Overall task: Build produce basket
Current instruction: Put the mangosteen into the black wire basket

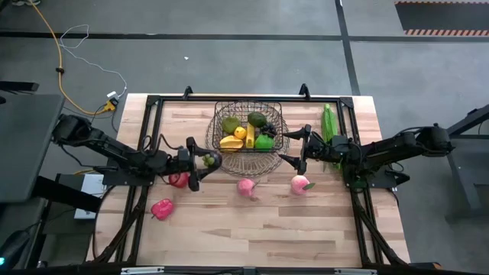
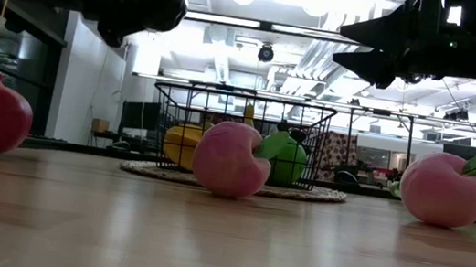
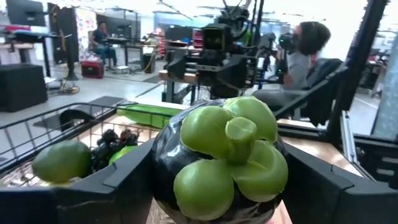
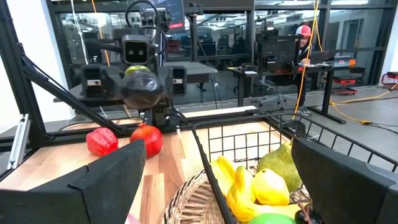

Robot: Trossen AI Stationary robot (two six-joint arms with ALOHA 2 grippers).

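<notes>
My left gripper (image 1: 203, 162) is shut on a dark round fruit (image 3: 217, 155) with a green lobed cap, just off the basket's near-left corner and well above the table. The dark wire basket (image 1: 248, 114) stands on a woven mat at the table's far middle. It holds a yellow starfruit (image 4: 239, 186), a lemon (image 4: 268, 185), green fruits and dark grapes (image 3: 115, 144). My right gripper (image 1: 294, 150) hangs open at the basket's right side, touching nothing. On the table rest two pink peaches (image 1: 245, 186) (image 1: 299, 184), a round red fruit (image 1: 178, 180) and a red pepper (image 1: 162, 208). My left gripper pinches the dark fruit's round body (image 3: 163, 155) between its two fingers (image 3: 121, 180), one on each flank. The fingers reach roughly level from the table's left side. The fruit is lifted clear, and its green cap (image 3: 239, 134) faces the wrist camera.
A long green husk (image 1: 328, 126) lies by the table's far-right edge, beside my right arm. A black frame runs around the table. The nearest strip of the wooden top (image 1: 260, 237) is bare. People and desks show in the room beyond.
</notes>
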